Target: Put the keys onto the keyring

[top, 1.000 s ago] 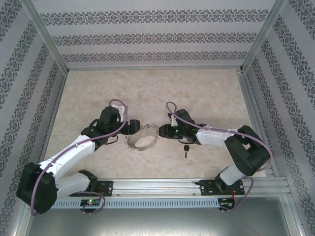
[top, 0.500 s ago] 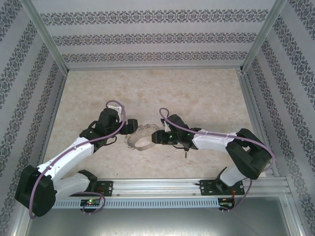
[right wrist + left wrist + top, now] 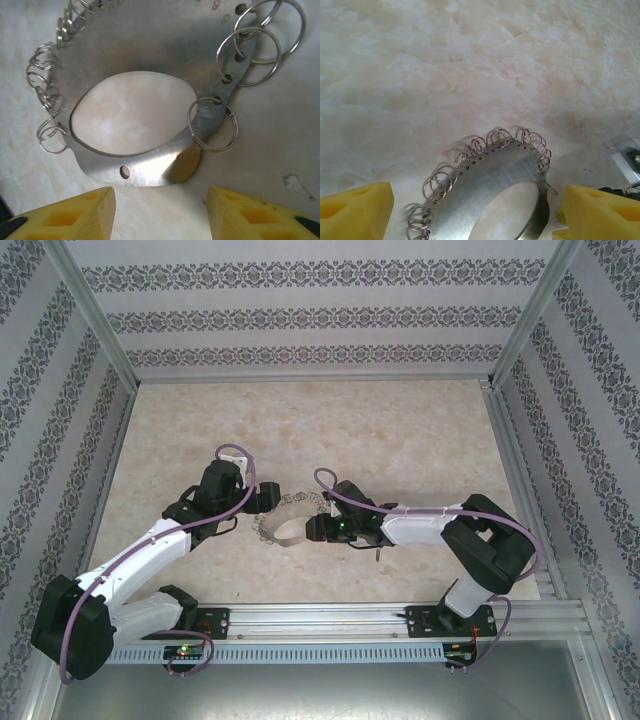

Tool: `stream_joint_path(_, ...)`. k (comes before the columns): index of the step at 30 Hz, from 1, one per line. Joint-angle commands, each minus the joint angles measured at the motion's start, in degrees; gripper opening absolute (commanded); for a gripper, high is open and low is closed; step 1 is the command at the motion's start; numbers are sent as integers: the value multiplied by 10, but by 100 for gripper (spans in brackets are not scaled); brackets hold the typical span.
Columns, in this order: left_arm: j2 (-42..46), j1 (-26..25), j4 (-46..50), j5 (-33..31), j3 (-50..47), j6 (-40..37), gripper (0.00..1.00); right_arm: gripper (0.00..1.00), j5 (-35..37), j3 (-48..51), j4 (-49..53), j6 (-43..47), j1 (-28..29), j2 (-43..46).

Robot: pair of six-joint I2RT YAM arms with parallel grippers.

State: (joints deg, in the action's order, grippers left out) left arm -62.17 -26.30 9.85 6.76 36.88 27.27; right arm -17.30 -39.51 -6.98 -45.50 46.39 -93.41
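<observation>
The keyring (image 3: pixel 286 531) is a flat silver hoop fringed with small loops, lying on the marble table between the two arms. My left gripper (image 3: pixel 265 502) is at its left end. In the left wrist view the keyring (image 3: pixel 490 185) lies between the yellow fingers (image 3: pixel 355 212), which stand wide and apart from it, so the left gripper (image 3: pixel 475 200) is open. My right gripper (image 3: pixel 311 528) is at the ring's right side. In its wrist view the right gripper (image 3: pixel 160 200) is open and empty, just short of the keyring (image 3: pixel 150 172). The black-headed key (image 3: pixel 378 553) lies beside the right forearm.
An aluminium rail (image 3: pixel 350 620) carrying both arm bases runs along the near edge. Patterned walls (image 3: pixel 300 315) and metal frame posts enclose the table on three sides. Bare marble (image 3: pixel 330 430) stretches behind the arms. Part of the right arm (image 3: pixel 625 160) shows in the left wrist view.
My right gripper has moved toward the near edge and a little lower, still by the keyring, and its jaws have widened. The left gripper has stayed at the ring's left end.
</observation>
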Motion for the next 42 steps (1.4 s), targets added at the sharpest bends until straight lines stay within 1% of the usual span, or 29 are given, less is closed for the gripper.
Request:
stream_joint_path(1,4,-9,-12,-8,16,0,88,52,13,-22,-4,3,2,-18)
stream_joint_path(16,1,-9,-23,1,5,1,88,52,5,-43,-7,8,-30,-25)
stream_joint_path(27,-14,-9,-29,19,10,-3,89,52,-11,-49,-5,15,-51,-20)
stream_joint_path(31,-20,-9,-18,45,22,-21,88,52,-18,-27,2,11,-57,32)
stream_joint_path(36,-36,-20,-10,103,30,-53,86,53,5,11,44,18,-84,124)
stream_joint_path(39,-57,-49,-5,108,35,-77,84,54,26,28,72,30,-111,164)
stream_joint_path(42,-92,-94,8,82,48,-111,78,57,32,38,88,43,-139,185)
